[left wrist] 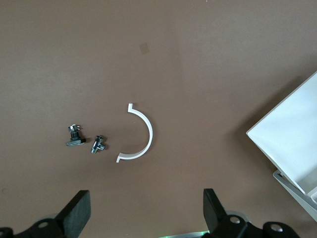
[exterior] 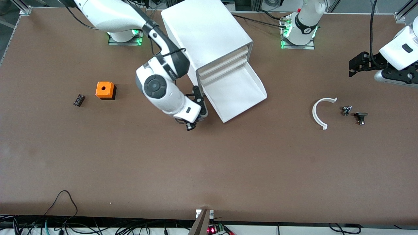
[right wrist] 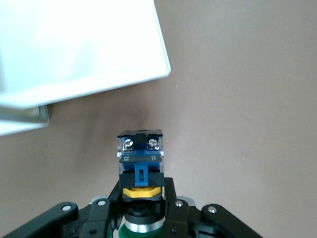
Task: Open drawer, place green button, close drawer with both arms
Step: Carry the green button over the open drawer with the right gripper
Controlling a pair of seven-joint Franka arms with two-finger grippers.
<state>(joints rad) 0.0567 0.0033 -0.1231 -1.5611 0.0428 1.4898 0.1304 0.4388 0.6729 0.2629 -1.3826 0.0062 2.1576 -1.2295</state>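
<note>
The drawer (exterior: 261, 88) of the white cabinet (exterior: 205, 29) stands pulled out and holds nothing; its corner shows in the right wrist view (right wrist: 99, 84). My right gripper (exterior: 190, 124) is shut on the button (exterior: 190, 127) and hangs over the table just beside the drawer's front corner, toward the right arm's end. In the right wrist view the button (right wrist: 141, 153) sits between the fingers of the right gripper (right wrist: 142, 198), green cap toward the wrist, black and blue body outward. My left gripper (exterior: 354, 67) waits open and empty over the left arm's end of the table (left wrist: 146, 213).
An orange cube with a hole (exterior: 105, 90) and a small black ribbed block (exterior: 78, 100) lie toward the right arm's end. A white curved strip (exterior: 318, 112) (left wrist: 143, 134) and two small black-and-metal parts (exterior: 346, 110) (exterior: 361, 117) lie under the left gripper's area.
</note>
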